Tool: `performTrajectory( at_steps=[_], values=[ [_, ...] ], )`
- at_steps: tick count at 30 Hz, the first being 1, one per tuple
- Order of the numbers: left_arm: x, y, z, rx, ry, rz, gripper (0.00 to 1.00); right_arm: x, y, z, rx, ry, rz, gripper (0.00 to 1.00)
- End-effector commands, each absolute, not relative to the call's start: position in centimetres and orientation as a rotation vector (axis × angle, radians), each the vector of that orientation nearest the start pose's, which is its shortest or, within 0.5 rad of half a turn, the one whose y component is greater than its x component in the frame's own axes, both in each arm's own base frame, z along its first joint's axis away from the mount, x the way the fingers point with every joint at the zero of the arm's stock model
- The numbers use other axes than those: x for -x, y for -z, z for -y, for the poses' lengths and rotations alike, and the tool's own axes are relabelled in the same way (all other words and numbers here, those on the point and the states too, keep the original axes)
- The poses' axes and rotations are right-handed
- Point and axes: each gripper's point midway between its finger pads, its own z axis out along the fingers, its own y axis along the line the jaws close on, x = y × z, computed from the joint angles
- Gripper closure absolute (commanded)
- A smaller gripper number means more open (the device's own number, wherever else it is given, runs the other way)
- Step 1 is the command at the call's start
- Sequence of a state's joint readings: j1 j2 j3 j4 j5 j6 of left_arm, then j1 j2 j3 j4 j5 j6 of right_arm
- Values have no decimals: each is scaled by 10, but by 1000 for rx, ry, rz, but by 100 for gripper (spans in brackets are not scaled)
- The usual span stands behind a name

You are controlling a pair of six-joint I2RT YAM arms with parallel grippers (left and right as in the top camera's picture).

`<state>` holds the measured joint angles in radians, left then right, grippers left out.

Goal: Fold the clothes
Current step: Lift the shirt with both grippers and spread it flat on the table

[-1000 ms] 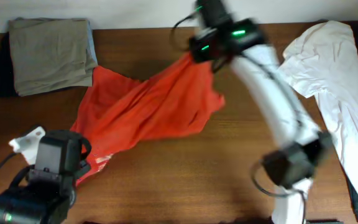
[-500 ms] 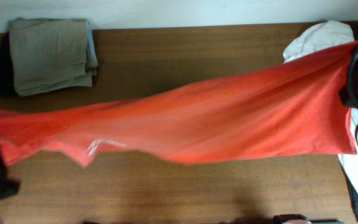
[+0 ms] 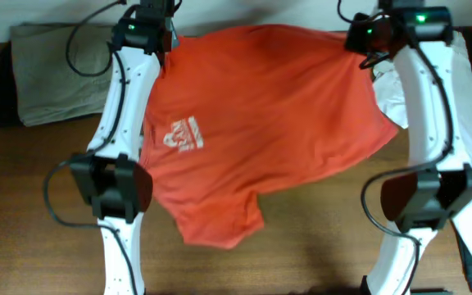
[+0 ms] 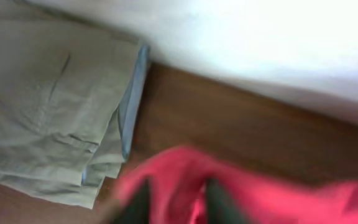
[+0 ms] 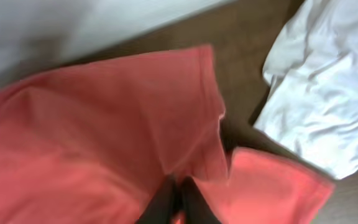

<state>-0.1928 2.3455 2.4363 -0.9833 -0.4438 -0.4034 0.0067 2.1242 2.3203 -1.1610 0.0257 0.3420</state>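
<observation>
The red-orange soft-fabric T-shirt is found spread wide across the middle of the brown wooden surface, between the two arms. Its far edge is being let go at two corners. White printed lettering is seen face up on the left part of the garment. A narrower flap of the fabric is extended toward the near edge of the surface.

The left hand is located at the far left corner of the T-shirt. In the left wrist view, bunched red fabric is being let go by its dark fingers, though the picture is blurred. The right hand is located at the far right corner. In the right wrist view, its fingers are drawn nearly together and a fold of the fabric is being let go by them.

A stack of khaki-grey folded garments is set at the far left of the surface, just beside the left arm, with a dark cloth item under its left side. A white crumpled garment is laid at the far right, beside the T-shirt's corner.
</observation>
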Motion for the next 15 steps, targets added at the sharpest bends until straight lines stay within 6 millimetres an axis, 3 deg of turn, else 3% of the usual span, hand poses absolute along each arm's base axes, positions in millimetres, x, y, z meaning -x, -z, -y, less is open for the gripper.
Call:
performTrajectory(
  at_steps=[1,3,5,6,7,8,10,13,15],
  values=[
    [-596,-191,19,427,-345,-2340,1,-530,-244,15,-436,-26,-2483,1],
    [-587,-201,18,393,-363,-2360,1,-522,-253,15,-435,-22,-2485,1],
    [-565,-214,15,384,-383,-2407,1,-508,-259,15,-436,-16,-2511,1],
    [-544,-216,26,344,-338,-2489,1,-502,-258,15,-406,-3,-2535,1],
    [-531,-214,32,321,-300,-2546,1,-497,-255,15,-409,2,-2559,1],
    [-503,-205,55,265,-148,-2695,1,-491,-252,15,-412,8,-2586,1],
    [-465,-187,78,230,24,-2895,1,-481,-246,15,-416,19,-2635,1],
    [-419,-170,95,178,-14,-3091,1,-463,-231,17,-355,64,-2736,1],
    [-414,-172,108,194,-33,-3082,1,-456,-214,24,-364,131,-2786,1]
  ],
)
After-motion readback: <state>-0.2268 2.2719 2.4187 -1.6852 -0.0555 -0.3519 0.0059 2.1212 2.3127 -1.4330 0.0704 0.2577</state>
